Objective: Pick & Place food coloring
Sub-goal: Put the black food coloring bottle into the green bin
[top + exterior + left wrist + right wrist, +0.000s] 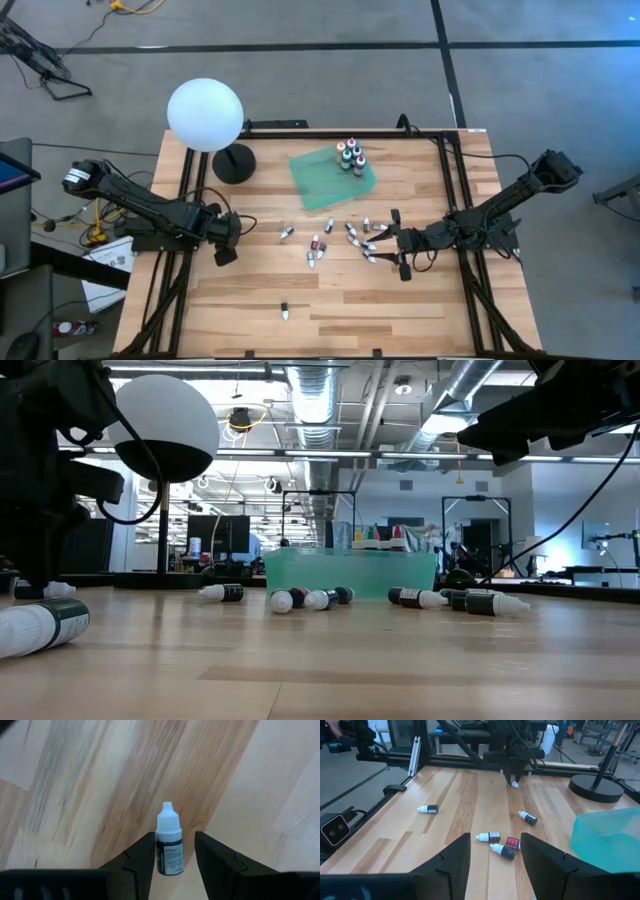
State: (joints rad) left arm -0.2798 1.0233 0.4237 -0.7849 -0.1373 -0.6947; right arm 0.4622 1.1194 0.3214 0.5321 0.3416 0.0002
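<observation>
Left end effector [226,243] parted around a bottle; right end effector [398,245] parted.

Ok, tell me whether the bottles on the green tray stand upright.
Upright: the bottles on the green tray show their caps from above.

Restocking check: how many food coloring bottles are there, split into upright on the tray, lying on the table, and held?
Upright bottles on the green tray: about 5
Loose bottles lying on the table: about 12
Dropper bottles held in the left gripper: 0
Total: about 17; the clusters are too tight for an exact count.
</observation>
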